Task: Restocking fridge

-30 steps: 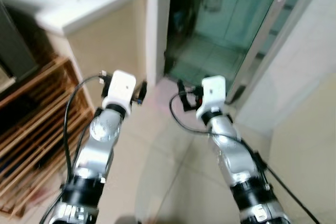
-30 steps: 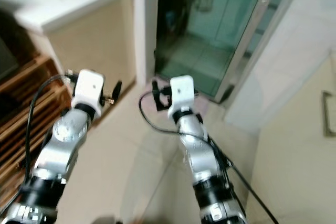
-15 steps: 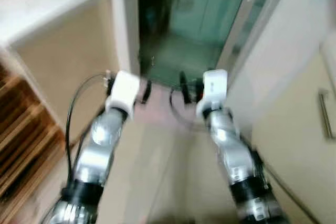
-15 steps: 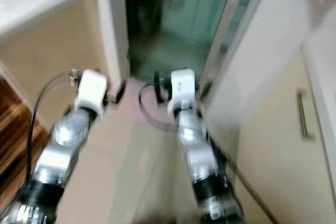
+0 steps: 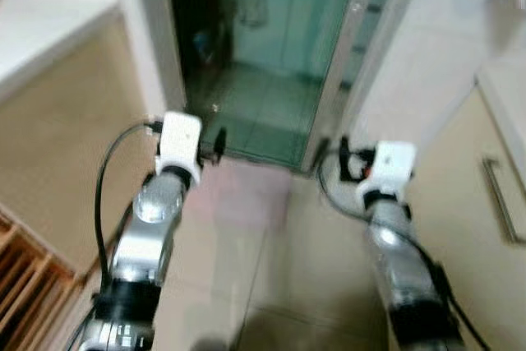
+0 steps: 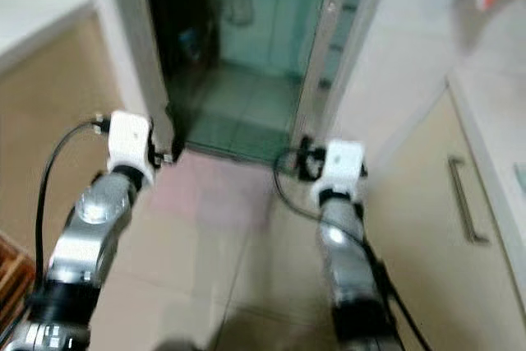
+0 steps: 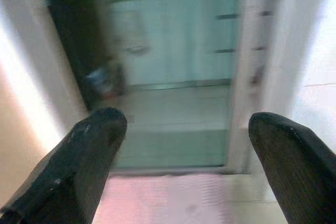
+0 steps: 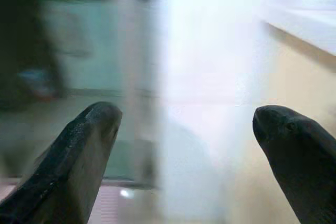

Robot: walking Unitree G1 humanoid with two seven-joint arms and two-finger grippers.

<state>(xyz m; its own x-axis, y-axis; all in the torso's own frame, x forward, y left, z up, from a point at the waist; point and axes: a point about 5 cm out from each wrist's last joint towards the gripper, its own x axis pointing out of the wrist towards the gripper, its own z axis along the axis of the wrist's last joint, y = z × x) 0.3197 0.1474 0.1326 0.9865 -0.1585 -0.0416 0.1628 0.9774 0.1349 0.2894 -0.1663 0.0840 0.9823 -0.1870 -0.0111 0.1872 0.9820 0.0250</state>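
— Fingers [image 7: 94,145] spread wide on left gripper [image 7: 184,166] and right gripper [image 8: 184,156], holding nothing.
— Fridge?
— Nowhere identifiable; just a doorway [image 5: 263,63] at upper centre, nearer the left.

a tiled floor [image 5: 246,236] runs up to a doorway [image 5: 263,55] with a metal frame [image 5: 341,63]. past it, the room looks green and dim. a tan cabinet [image 5: 57,145] stands on the left. on the right, another cabinet has a long handle [image 6: 462,199]. wooden slats [image 5: 25,285] sit low on the left.
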